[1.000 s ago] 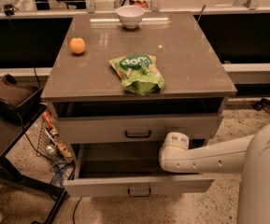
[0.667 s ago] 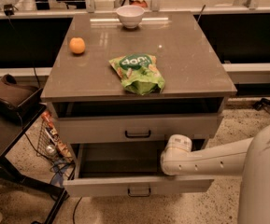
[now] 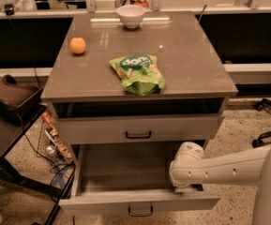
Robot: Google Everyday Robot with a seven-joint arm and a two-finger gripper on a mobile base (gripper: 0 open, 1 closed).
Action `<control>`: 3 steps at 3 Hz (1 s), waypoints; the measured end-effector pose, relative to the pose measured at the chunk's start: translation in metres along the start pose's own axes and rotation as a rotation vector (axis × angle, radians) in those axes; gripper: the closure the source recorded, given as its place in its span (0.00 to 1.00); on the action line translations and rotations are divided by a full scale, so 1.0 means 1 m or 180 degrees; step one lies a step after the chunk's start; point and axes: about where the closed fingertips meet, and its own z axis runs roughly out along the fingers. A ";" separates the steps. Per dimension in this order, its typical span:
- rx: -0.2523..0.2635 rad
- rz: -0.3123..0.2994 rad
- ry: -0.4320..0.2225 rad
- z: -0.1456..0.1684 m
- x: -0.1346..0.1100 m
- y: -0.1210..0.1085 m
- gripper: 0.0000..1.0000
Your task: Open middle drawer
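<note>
Arm point(image 3: 219, 170) and end effector point(image 3: 185, 187), apparently at the middle drawer's point(image 3: 121, 172) right end, crowd it; left is free.

The surface point(image 3: 196, 64) is a flat, grey-brown cabinet top with a slight sheen, and three things lie on it, well apart from one another. A white bowl point(image 3: 131, 16) stands upright at the middle of the far edge. An orange point(image 3: 78, 45) sits toward the left side, nearer the far edge than the front. A crumpled green snack bag point(image 3: 139, 73) lies flat around the middle, its lower end close to the front edge. The pincer point(image 3: 187, 186) is not on the surface: it is low down at the right side of the pulled-out middle drawer point(image 3: 125, 172).
</note>
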 end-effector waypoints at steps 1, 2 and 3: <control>-0.0180 0.0066 0.0024 -0.012 0.014 0.030 1.00; -0.0547 0.0072 0.0119 -0.040 0.042 0.089 1.00; -0.0547 0.0072 0.0119 -0.040 0.042 0.089 1.00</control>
